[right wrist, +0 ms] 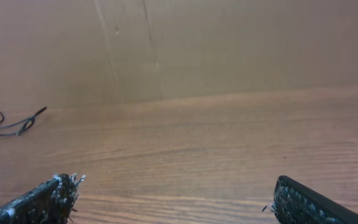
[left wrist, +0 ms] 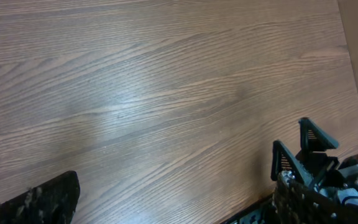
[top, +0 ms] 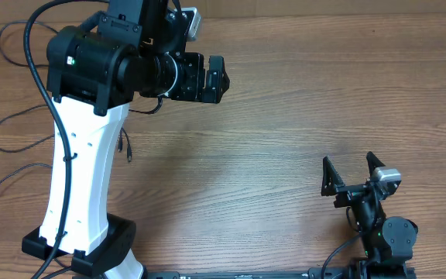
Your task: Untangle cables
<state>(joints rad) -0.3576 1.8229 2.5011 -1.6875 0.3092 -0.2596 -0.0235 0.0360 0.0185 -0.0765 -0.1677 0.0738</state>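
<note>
The three thin black flexible cords lie slack along the left edge of the brown wooden table, one small plug end reaching inward beside the left arm. They look mostly spread, so I'd say separating is nearly done; next is checking for crossings. The left gripper and right gripper both gape wide, empty. No containers here.
</note>
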